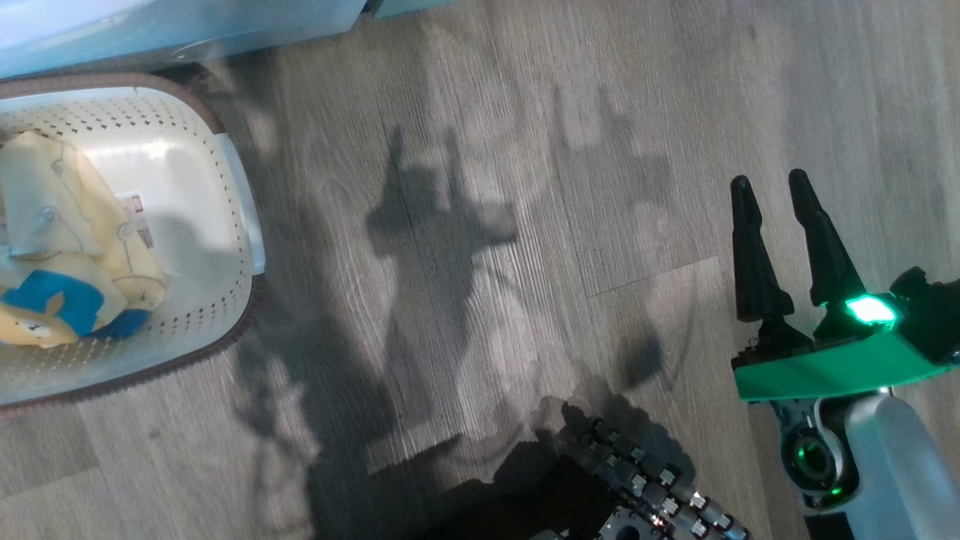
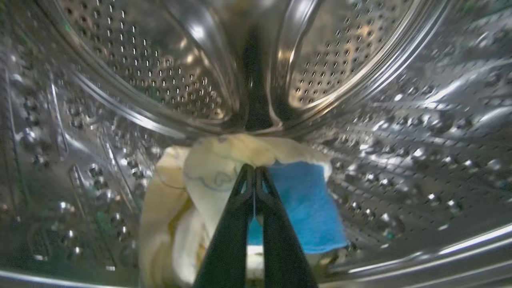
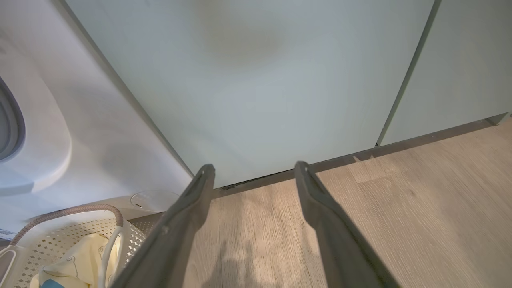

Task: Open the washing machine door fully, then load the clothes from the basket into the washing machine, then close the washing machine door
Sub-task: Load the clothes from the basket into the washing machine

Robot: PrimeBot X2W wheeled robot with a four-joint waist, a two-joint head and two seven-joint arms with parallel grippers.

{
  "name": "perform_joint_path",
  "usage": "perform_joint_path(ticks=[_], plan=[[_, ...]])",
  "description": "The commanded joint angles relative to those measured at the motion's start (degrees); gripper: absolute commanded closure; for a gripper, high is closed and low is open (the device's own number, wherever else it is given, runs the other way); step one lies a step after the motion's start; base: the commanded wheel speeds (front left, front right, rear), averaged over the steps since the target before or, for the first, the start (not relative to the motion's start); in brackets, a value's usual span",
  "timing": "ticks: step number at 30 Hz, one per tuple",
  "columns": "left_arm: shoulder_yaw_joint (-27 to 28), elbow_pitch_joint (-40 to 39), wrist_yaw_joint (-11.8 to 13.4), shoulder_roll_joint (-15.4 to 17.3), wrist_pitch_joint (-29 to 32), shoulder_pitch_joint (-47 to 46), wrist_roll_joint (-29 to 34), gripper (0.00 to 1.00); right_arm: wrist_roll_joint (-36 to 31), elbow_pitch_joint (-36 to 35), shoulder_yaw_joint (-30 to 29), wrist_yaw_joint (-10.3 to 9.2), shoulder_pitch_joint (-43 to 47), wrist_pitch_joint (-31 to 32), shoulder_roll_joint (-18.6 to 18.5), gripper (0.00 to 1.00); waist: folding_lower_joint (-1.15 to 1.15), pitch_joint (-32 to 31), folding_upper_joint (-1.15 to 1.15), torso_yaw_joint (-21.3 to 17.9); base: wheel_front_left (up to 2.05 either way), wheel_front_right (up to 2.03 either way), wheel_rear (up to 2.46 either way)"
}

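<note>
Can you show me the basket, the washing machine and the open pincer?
basket (image 1: 112, 112): head view, perforated wall.
washing machine (image 2: 400, 160): left wrist view, steel drum wall.
right pincer (image 1: 770, 180): head view, midway between its fingertips.

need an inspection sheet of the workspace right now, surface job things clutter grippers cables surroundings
surface: grey wood-grain floor, arm shadows across it
job's things: basket on the floor with clothes in it; one yellow-and-blue garment inside the steel drum
clutter: nothing seen
grippers: left gripper shut on the garment in the drum; right gripper open, empty, above the floor
cables: linked cable chain by the robot's base
surroundings: white washing machine front, pale-green cabinet doors beside it
</note>
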Motion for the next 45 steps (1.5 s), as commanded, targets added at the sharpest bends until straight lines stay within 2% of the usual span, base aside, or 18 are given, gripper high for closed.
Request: perform_joint_path(ticks=[1,8,9,10,11,20,27,32,38,45], plan=[[0.9,-0.4,-0.3,2.3,-0.4,-1.2,0.2,1.00,0.5,-1.6,0.9,-0.16,0.7,-0.4,-0.8,0.00,-0.01,0.1,0.00,0.0,0.00,0.00,0.00],[-0.3,6.2,-2.7,0.1,0.6,-3.2,-0.9,1.00,0.1,-1.4,0.5,-0.16,0.5,-0.4,-0.8,0.00,-0.01,0.0,0.00,0.5,0.00,0.00,0.00],[-0.5,6.8,-2.9,-0.2,0.4,-3.5,-1.0,0.64,0.0,-1.4,0.4,-0.16,0.5,-0.4,-0.8,0.00,-0.01,-0.1,0.00,0.7,0.00,0.00,0.00],[-0.7,7.4,-3.1,-0.6,0.3,-3.7,-1.0,0.38,0.0,-1.4,0.3,-0.16,0.5,-0.4,-0.8,0.00,-0.01,-0.3,0.00,0.9,0.00,0.00,0.00],[-0.8,7.9,-3.2,-1.0,0.1,-3.9,-1.2,0.00,-0.1,-1.4,0.2,-0.16,0.6,-0.4,-0.8,0.00,-0.01,-0.4,0.00,1.1,0.00,0.00,0.00],[-1.1,11.2,-4.3,-4.6,-2.7,-4.0,-2.9,0.00,-1.5,-1.5,-1.0,-0.16,0.7,-0.4,-0.8,0.00,-0.01,-2.4,0.00,3.4,0.00,0.00,0.00],[-0.1,11.6,-4.7,-7.7,-8.6,0.0,-5.4,0.00,-3.4,-1.6,-2.9,-0.16,1.6,-0.4,-0.8,0.00,-0.01,-5.6,0.00,6.1,0.00,0.00,0.00],[1.9,8.7,-4.0,-9.5,-14.2,6.0,-8.1,0.00,-4.9,-1.7,-4.4,-0.16,2.4,-0.4,-0.8,0.00,-0.01,-8.2,0.00,8.0,0.00,0.00,0.00],[4.2,-0.9,-0.5,-10.9,-18.1,17.5,-9.7,0.00,-7.0,-1.7,-6.1,-0.16,3.4,-0.4,-0.8,0.00,-0.01,-11.7,0.00,10.5,0.00,0.00,0.00],[7.3,-22.5,7.6,-12.2,-19.2,37.8,-9.7,0.00,-9.0,-1.6,-7.3,-0.16,4.3,-0.4,-0.8,0.00,-0.01,-15.5,0.00,12.9,0.00,0.00,0.00]])
